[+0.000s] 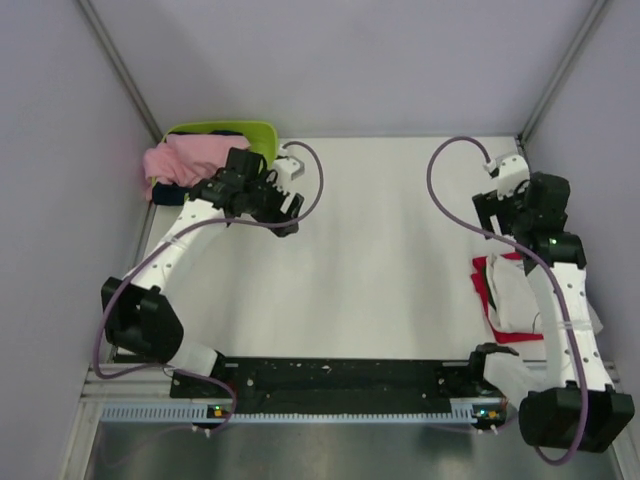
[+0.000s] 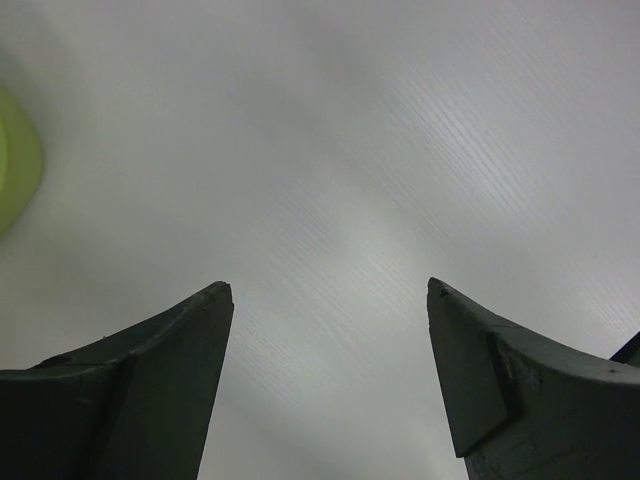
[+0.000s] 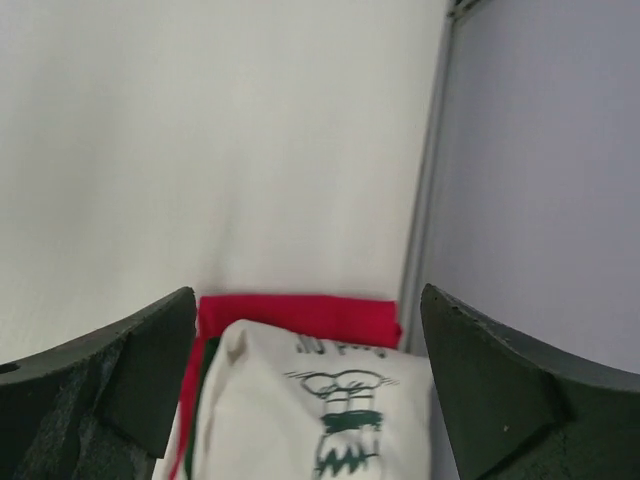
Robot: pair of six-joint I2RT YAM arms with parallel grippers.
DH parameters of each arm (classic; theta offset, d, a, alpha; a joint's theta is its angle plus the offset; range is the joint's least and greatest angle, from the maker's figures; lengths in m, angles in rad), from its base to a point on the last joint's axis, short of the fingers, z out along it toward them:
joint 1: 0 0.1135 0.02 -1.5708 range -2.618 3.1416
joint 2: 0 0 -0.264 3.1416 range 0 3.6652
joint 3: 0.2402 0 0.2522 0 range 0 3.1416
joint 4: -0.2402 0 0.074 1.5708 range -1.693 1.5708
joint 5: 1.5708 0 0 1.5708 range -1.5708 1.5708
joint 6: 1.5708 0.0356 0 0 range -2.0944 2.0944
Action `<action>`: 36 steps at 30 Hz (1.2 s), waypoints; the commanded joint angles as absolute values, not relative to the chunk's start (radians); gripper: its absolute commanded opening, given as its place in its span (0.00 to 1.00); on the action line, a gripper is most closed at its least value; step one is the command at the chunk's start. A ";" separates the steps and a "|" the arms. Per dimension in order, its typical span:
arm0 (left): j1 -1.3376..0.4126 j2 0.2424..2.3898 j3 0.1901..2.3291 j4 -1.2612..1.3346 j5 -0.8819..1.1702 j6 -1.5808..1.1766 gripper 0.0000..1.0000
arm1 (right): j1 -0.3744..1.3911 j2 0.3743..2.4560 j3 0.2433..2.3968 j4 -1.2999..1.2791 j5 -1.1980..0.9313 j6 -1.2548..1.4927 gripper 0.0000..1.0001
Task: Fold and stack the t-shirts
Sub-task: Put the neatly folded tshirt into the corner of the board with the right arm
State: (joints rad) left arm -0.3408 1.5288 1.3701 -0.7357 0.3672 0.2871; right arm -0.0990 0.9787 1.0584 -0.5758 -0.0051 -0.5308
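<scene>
Upper left of the top view: left claw (image 1: pixel 283 203) sits just beside the lime-green basket (image 1: pixel 225 131). Its fingers are spread wide with nothing between them, and bare white worktop (image 1: pixel 380 250) lies below. A blurred sliver of the basket shows at the left edge of the left wrist view. Pink cloth (image 1: pixel 178 162) is heaped in the basket and spills over its left rim.

Right side of the top view: right claw (image 3: pixel 308 292) is released, fingers wide apart, holding nothing, clear of the cloth. The white t-shirt (image 3: pixel 300 400) is folded with its green-and-black cartoon print facing up. It lies on the red t-shirt (image 3: pixel 300 312), whose edge shows beyond the white one at bottom centre of the right wrist view. The stack rests on the worktop close to the right wall (image 3: pixel 540 180), partly hidden under the right arm (image 1: pixel 562 300) in the top view.
</scene>
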 commanded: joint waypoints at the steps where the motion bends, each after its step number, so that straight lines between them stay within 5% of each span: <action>1: -0.330 1.434 1.319 -0.707 0.334 0.302 0.83 | -0.104 1.081 0.959 -0.595 -0.031 -0.304 0.73; 6: -0.319 1.381 1.258 -0.683 0.325 0.301 0.82 | -0.215 1.199 0.946 -0.531 -0.020 -0.098 0.03; 7: -0.315 1.370 1.241 -0.674 0.325 0.301 0.82 | -0.216 1.210 0.946 -0.517 -0.005 -0.077 0.00; 20: -0.268 1.321 1.184 -0.643 0.342 0.302 0.82 | -0.216 1.253 0.772 -0.356 0.032 0.107 0.00; 31: -0.250 1.292 1.161 -0.669 0.327 0.311 0.82 | -0.227 1.376 0.652 -0.040 -0.437 0.210 0.00; 36: -0.247 1.209 1.108 -0.690 0.322 0.328 0.82 | -0.108 1.267 0.721 -0.014 -0.463 0.065 0.06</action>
State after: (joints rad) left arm -0.2539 1.3094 1.1412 -0.6865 0.3233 0.2977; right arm -0.1967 1.3666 0.6453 -0.1284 -0.3664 0.1730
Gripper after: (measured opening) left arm 0.819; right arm 0.003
